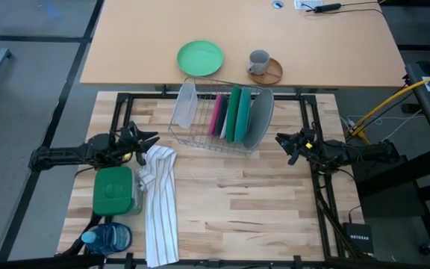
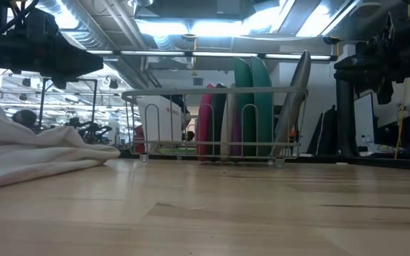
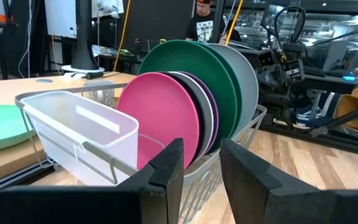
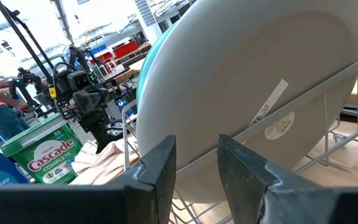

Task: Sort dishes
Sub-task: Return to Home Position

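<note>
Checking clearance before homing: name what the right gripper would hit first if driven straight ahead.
The right gripper faces the back of the light grey plate standing in the dish rack; a rack wire crossing it probably comes first, though depth is unclear.

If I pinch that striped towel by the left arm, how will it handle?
The towel lies crumpled in soft folds, so it is probably floppy and would drape from a pinch. It looks thin, so likely light. Pushed, it would likely bunch rather than slide.
</note>
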